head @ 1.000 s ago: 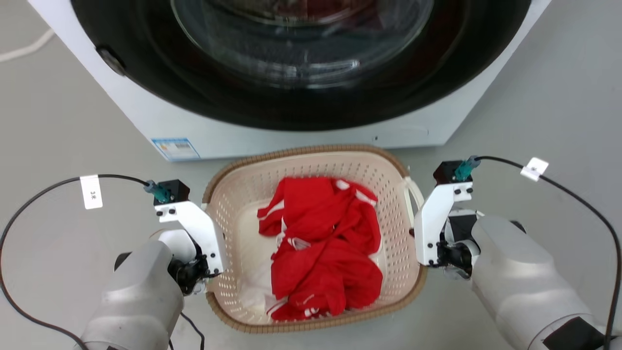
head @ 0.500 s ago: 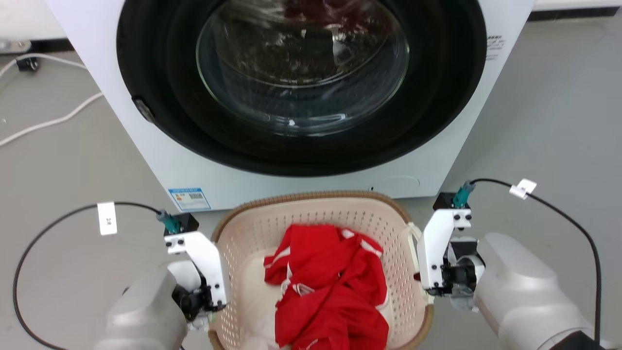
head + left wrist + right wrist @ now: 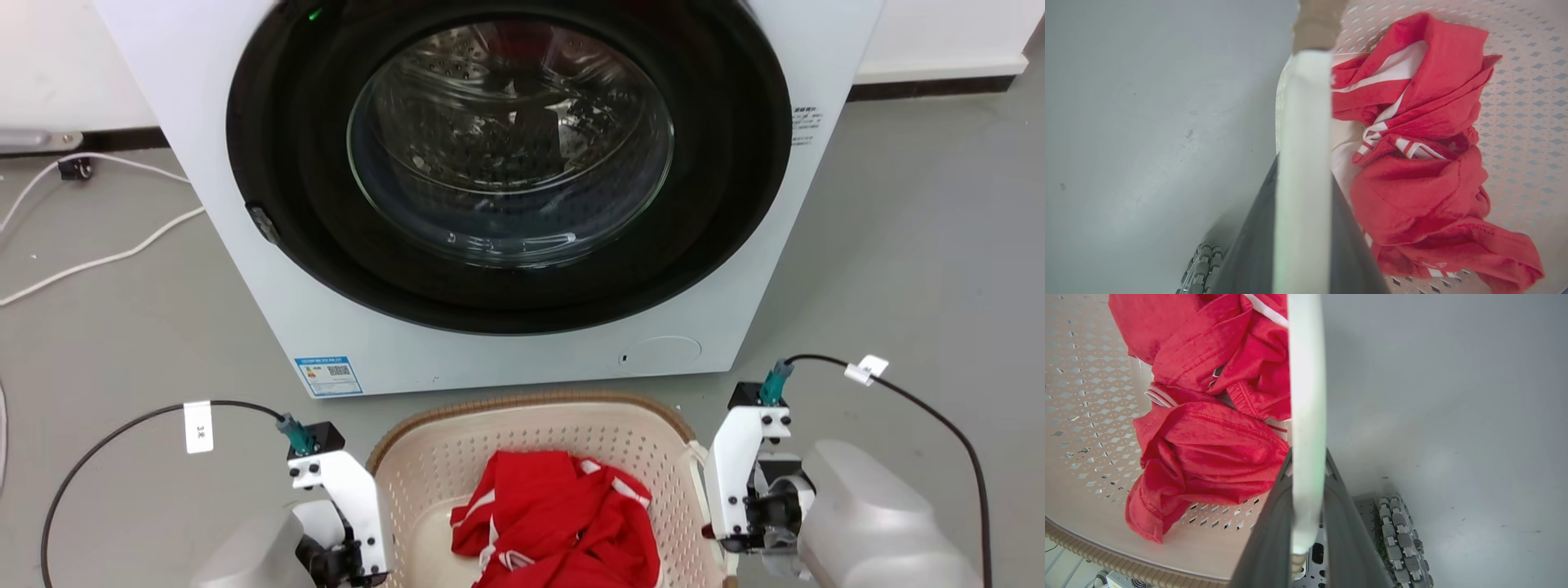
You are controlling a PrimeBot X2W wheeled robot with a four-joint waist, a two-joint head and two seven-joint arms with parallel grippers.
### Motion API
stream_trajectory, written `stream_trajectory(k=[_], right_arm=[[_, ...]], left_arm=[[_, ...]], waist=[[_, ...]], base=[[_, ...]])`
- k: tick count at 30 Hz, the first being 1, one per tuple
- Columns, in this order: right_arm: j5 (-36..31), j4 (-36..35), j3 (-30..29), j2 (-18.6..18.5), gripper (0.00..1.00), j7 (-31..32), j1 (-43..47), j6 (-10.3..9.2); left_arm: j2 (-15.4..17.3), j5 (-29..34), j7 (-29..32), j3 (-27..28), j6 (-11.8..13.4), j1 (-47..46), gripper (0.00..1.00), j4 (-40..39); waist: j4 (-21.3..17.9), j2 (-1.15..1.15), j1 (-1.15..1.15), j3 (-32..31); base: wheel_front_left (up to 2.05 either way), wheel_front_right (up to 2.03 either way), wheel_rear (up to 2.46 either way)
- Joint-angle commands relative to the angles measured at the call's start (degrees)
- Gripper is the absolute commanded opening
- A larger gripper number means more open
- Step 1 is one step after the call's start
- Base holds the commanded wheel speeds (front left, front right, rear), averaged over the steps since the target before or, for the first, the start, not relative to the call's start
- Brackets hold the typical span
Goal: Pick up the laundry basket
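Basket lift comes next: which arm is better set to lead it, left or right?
Neither leads: the left gripper is shut on the left handle of the laundry basket, the right gripper on the right handle. Probably lift with both together so the red clothes stay level.

Cream diamond-perforated laundry basket, brown woven rim; red clothes, white stripes; white washer, black door ring.

Washer, white cables on grey floor
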Motion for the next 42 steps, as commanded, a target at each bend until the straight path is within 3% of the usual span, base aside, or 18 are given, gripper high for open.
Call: stream_trajectory(k=[1,42], right_arm=[[-0.1,-0.1,-0.2,0.1,0.00,0.2,0.7,0.00],[2.4,-0.2,1.8,0.3,0.00,-0.7,0.0,0.01]], left_arm=[[-0.2,-0.5,0.2,-0.3,-0.3,0.8,0.00,-0.5],[-0.6,-4.4,-2.0,-3.5,-0.3,0.0,0.00,0.0]], waist=[[0.1,0.00,0.01,-0.3],[0.0,0.00,0.01,0.0]], base=[[0.00,0.00,0.00],[0.00,0.00,0.00]])
